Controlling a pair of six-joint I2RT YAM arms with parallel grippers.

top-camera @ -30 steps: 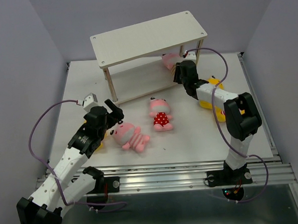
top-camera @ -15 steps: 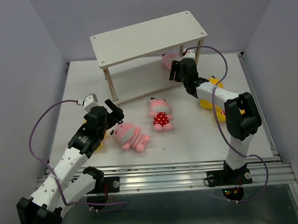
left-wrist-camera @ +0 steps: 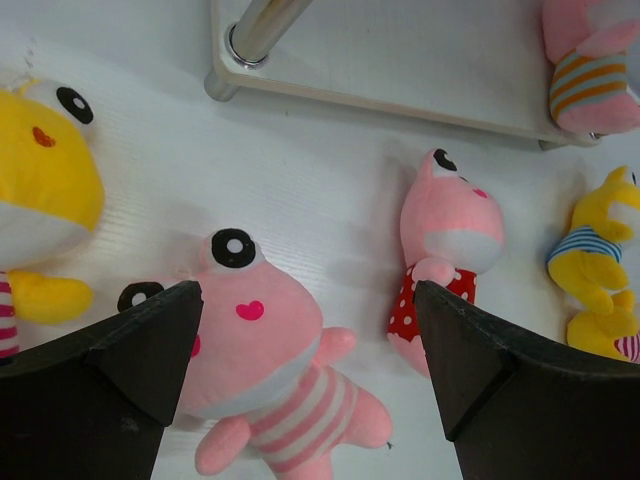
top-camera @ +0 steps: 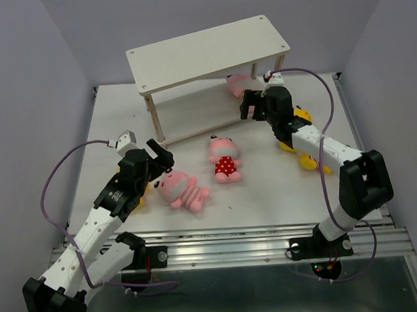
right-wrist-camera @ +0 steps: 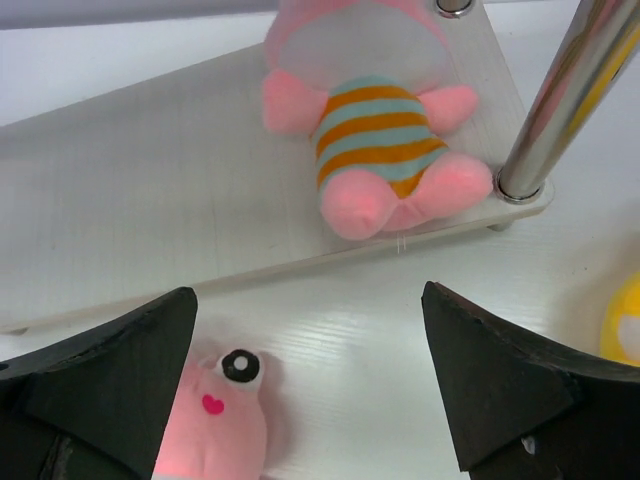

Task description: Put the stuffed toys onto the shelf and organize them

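Lower left: left gripper (top-camera: 161, 151), jaws apart and empty, over head of pink striped toy (top-camera: 183, 189); yellow toy (left-wrist-camera: 38, 190) just beside.
Centre: pink polka-dot toy (top-camera: 224, 159) on table (top-camera: 266, 188), near shelf (top-camera: 210, 50).
Right gripper (top-camera: 250, 105), jaws apart and empty, at shelf's right end; pink toy in orange-blue stripes (right-wrist-camera: 374, 130) lies on lower board.
Far right: more yellow toys (top-camera: 303, 113), partly hidden by right arm.

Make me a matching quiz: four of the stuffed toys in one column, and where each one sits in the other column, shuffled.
1. polka-dot toy
2. orange-striped toy
3. pink-striped toy
4. blue-striped yellow toy

A. below the open left gripper
B. on the lower board of the shelf
C. on the table, beside the right arm
D. on the table, in front of the shelf's middle

Pairs: 1-D, 2-B, 3-A, 4-C
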